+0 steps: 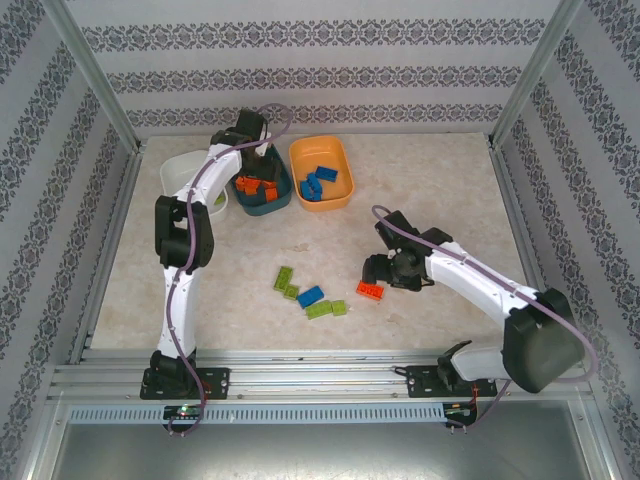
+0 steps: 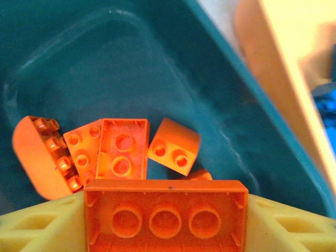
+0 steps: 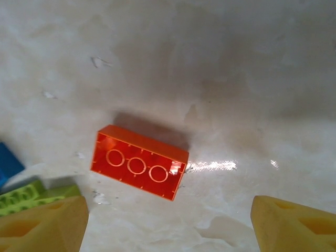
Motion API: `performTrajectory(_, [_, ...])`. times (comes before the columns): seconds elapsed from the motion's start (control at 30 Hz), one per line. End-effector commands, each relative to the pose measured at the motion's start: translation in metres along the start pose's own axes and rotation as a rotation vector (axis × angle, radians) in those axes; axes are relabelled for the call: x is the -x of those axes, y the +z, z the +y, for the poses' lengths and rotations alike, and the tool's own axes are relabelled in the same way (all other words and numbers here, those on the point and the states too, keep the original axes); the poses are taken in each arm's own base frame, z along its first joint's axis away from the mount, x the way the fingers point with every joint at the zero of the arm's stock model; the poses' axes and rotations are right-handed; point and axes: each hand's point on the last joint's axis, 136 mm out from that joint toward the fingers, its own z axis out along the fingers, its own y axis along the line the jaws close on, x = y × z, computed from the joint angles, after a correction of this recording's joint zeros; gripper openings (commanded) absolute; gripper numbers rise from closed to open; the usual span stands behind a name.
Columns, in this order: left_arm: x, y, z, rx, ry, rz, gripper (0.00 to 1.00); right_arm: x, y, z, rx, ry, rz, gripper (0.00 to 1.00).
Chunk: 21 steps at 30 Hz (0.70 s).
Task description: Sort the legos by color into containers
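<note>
Right gripper [image 3: 168, 211] wide above loose orange lego [image 3: 138, 169], left gripper [image 2: 166, 231] tight around orange brick [image 2: 166, 202]

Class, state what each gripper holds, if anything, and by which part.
Left gripper clamps an orange brick by its short ends; right gripper holds nothing.

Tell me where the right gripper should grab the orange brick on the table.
Pinch the orange brick across its two long side walls, near the middle, coming straight down. It lies hollow side up and flat, so those walls are parallel and free. The open right gripper would probably need turning to span its short width.
</note>
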Motion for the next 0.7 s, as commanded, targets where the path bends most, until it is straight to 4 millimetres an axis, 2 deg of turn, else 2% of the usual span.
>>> performTrajectory(0.0, [0.002, -0.006, 0.005, 0.000, 0.013, 0.029, 0.69, 0.000, 0.005, 0.000, -0.058, 0.006, 0.003, 0.82])
performTrajectory(0.17, [0.007, -0.001, 0.010, -0.008, -0.017, 0.029, 0.76, 0.001, 0.023, 0.015, -0.036, 0.013, 0.021, 0.83])
performTrajectory(0.3, [0.007, -0.011, 0.009, -0.017, -0.029, 0.027, 0.84, 0.001, 0.030, 0.022, 0.002, 0.035, 0.023, 0.83])
performTrajectory(0.37, [0.009, -0.022, 0.005, -0.032, -0.035, 0.008, 0.85, 0.000, 0.035, 0.026, 0.030, 0.046, 0.039, 0.83])
performTrajectory(0.5, [0.014, -0.061, -0.006, -0.069, -0.044, -0.067, 0.86, 0.000, 0.044, 0.042, 0.095, 0.064, 0.062, 0.83])
performTrajectory(0.67, [-0.009, -0.101, -0.033, -0.119, -0.010, -0.088, 0.86, 0.004, 0.047, 0.063, 0.134, 0.050, 0.070, 0.83])
